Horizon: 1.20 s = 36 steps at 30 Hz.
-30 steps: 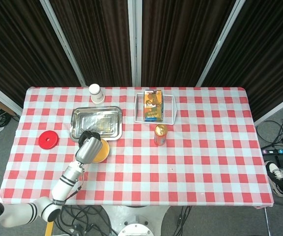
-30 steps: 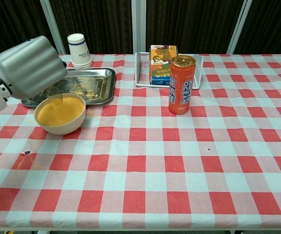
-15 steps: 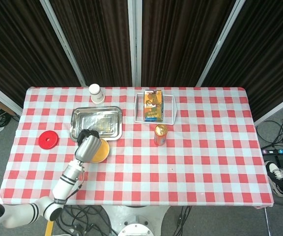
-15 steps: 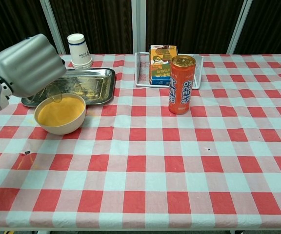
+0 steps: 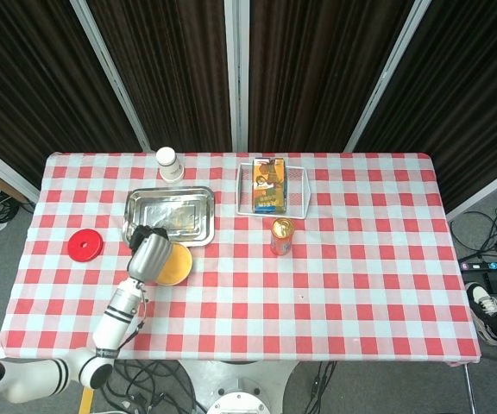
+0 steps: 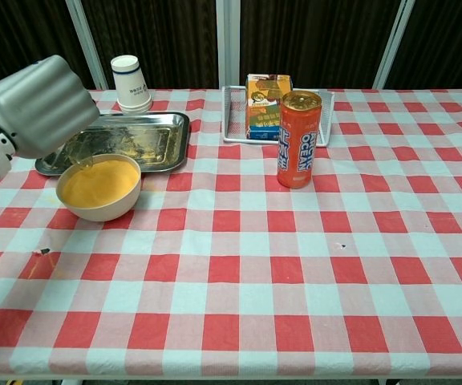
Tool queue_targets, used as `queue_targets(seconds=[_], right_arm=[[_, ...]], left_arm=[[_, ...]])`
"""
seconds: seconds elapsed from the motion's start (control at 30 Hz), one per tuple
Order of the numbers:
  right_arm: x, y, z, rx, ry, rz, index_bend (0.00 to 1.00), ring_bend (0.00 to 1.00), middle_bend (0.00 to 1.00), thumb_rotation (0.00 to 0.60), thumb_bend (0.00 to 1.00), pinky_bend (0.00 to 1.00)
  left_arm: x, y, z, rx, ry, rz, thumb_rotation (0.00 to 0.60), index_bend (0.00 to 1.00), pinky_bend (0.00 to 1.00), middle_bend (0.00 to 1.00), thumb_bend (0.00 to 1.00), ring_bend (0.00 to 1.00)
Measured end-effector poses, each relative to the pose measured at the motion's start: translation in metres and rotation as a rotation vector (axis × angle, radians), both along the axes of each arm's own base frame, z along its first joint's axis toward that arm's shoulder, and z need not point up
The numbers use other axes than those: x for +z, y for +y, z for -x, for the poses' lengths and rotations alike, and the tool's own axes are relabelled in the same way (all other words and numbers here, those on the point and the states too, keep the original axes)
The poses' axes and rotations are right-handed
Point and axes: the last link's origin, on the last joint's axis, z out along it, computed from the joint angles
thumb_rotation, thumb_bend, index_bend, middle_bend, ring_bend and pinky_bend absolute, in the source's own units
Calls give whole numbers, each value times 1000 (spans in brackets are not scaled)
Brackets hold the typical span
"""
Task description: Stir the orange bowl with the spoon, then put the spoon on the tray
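Left hand [image 6: 34, 106] over the bowl's [image 6: 99, 188] far-left rim, pinching the spoon [image 6: 83, 159] (barely visible). Tray [image 6: 155, 132] just behind; can [image 6: 298, 139] well right.

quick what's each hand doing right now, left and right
Left hand: holds the spoon, its tip at the orange bowl.
Right hand: not in view in either camera.

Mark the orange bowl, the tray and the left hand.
orange bowl [image 6: 99, 187]: chest view, on the orange contents.
tray [image 6: 155, 140]: chest view, on its bare metal floor.
left hand [image 6: 35, 104]: chest view, on the grey back of the hand.
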Motion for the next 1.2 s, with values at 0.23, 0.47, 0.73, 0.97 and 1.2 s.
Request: queue_targets(seconds=[0.23, 0.47, 0.73, 0.97, 1.2], right_arm=[[-1, -2, 0, 0, -1, -5, 0, 0, 25, 600, 101, 0], [-2, -3, 1, 0, -3, -10, 0, 0, 25, 600, 101, 0], [-3, -4, 2, -2, -7, -12, 0, 0, 25, 600, 101, 0], [-3, -3, 3, -6, -9, -17, 0, 0, 24, 600, 101, 0], [-4, -4, 5, -11, -11, -17, 0, 0, 24, 600, 101, 0]], left_arm=[[9, 8, -1, 27, -196, 49, 600, 723, 923, 889, 427, 841], [19, 21, -1, 168, -483, 133, 600, 718, 930, 891, 428, 841], [27, 47, 2, 376, -819, 227, 600, 683, 936, 893, 422, 841], [25, 76, 16, 519, -931, 224, 600, 647, 937, 894, 415, 841], [21, 94, 26, 607, -918, 188, 600, 548, 938, 884, 413, 838]])
